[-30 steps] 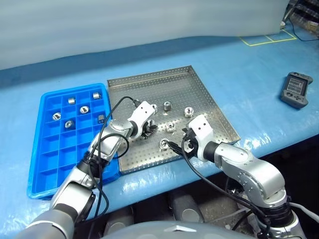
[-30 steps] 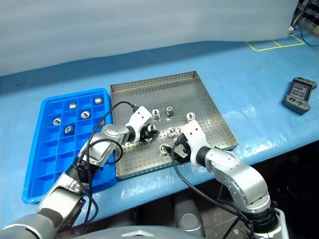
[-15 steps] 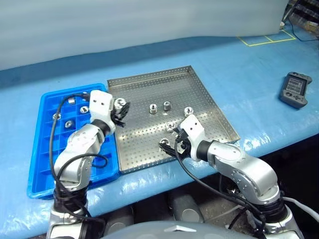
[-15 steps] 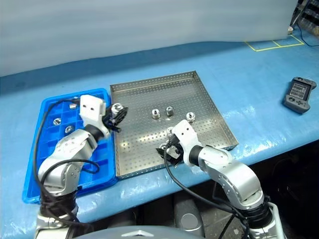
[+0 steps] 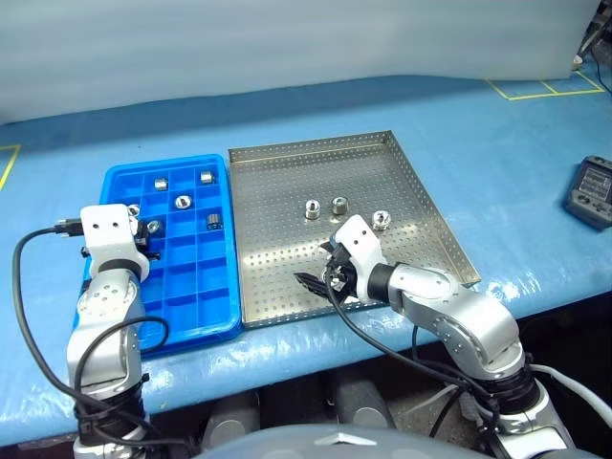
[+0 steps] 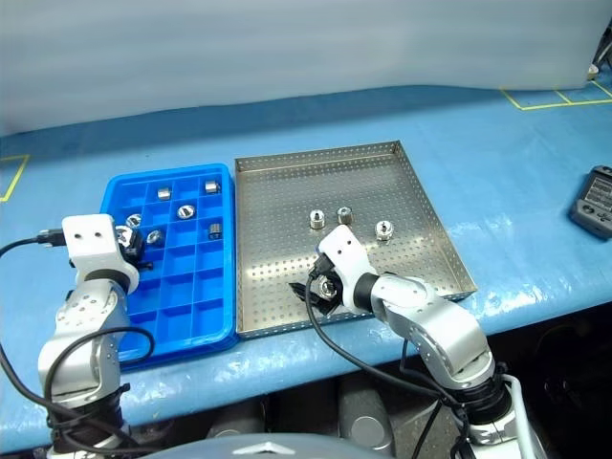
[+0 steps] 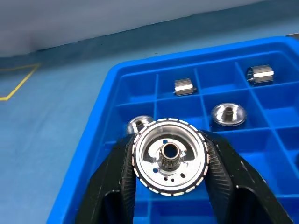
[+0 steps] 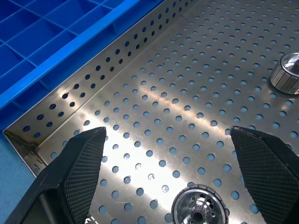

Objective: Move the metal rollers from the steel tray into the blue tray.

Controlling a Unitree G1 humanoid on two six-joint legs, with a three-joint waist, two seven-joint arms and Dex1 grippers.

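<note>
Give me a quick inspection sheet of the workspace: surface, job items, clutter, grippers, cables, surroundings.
Surface: blue table cover, wrinkled.
Job's things: steel tray with three metal rollers in a row and two near the front; blue tray beside it with several rollers in its far compartments.
Clutter: dark handheld device at the table's right.
Grippers: left gripper shut on a roller above the blue tray; right gripper open over a front roller.
Cables: black cables along both arms.
Surroundings: pale wall, yellow tape lines.
</note>
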